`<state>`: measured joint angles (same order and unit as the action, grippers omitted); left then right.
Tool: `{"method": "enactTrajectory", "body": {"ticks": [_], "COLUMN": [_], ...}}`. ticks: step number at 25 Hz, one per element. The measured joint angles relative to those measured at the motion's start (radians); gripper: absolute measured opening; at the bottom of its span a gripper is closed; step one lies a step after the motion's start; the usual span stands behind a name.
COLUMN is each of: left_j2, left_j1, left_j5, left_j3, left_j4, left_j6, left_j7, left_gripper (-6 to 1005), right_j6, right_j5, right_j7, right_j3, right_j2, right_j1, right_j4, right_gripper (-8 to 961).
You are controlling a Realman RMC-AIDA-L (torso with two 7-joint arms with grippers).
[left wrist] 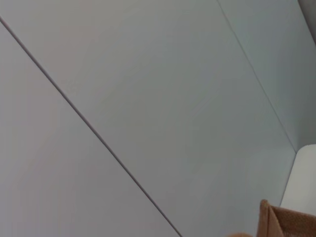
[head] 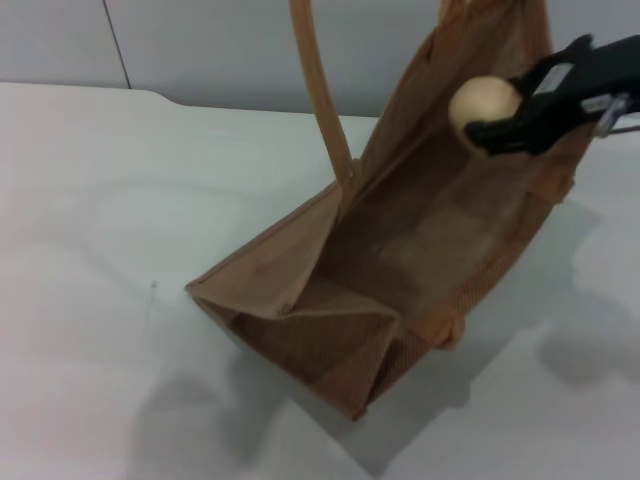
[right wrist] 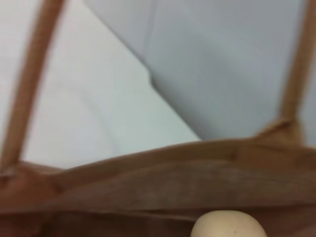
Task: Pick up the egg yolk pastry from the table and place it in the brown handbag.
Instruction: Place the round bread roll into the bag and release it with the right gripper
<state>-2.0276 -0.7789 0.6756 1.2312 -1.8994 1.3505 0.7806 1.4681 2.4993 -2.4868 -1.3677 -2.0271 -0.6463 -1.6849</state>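
Note:
The brown handbag (head: 420, 250) stands tilted on the white table (head: 90, 200) with its mouth open toward me. One strap handle (head: 322, 90) rises out of the top of the head view. My right gripper (head: 492, 122) is black, shut on the pale egg yolk pastry (head: 483, 102), and holds it over the bag's far upper rim, at the open mouth. In the right wrist view the pastry (right wrist: 228, 224) shows just below the bag's woven rim (right wrist: 173, 173), between the two strap handles (right wrist: 29, 84). My left gripper is out of view.
A grey panelled wall (head: 220, 40) runs behind the table. The left wrist view shows that wall (left wrist: 148, 98) and a corner of the bag (left wrist: 286, 222). Bare tabletop lies left of and in front of the bag.

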Motion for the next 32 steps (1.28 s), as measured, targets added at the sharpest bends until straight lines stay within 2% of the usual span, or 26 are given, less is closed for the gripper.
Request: {"method": "enactTrajectory", "body": {"ticks": [5, 14, 20, 28, 32], "left_j2": [0.000, 0.000, -0.001, -0.002, -0.002], "left_j1": [-0.002, -0.003, -0.003, 0.006, 0.020], "left_j5": [-0.004, -0.019, -0.016, -0.020, -0.060], "left_j3": [0.004, 0.005, 0.005, 0.003, 0.000], "left_j4": [-0.001, -0.001, -0.001, 0.000, 0.008], "left_j6": [-0.013, -0.016, -0.016, -0.017, -0.028], "left_j7": [0.001, 0.002, 0.002, 0.002, -0.002], "left_gripper": [108, 108, 109, 109, 109], "right_j6": [-0.003, -0.048, -0.089, -0.088, -0.071], "right_j5": [0.000, -0.001, -0.033, 0.011, 0.135], "right_j7": [0.012, 0.009, 0.008, -0.009, -0.057], "right_j3": [-0.078, -0.137, -0.145, -0.136, -0.114], "right_j2": [0.001, -0.001, -0.003, -0.001, 0.000], "right_j1": [-0.017, -0.044, -0.044, -0.032, 0.001], "right_j4": [0.031, 0.069, 0.070, 0.093, 0.116], "right_gripper": [554, 513, 713, 893, 891]}}
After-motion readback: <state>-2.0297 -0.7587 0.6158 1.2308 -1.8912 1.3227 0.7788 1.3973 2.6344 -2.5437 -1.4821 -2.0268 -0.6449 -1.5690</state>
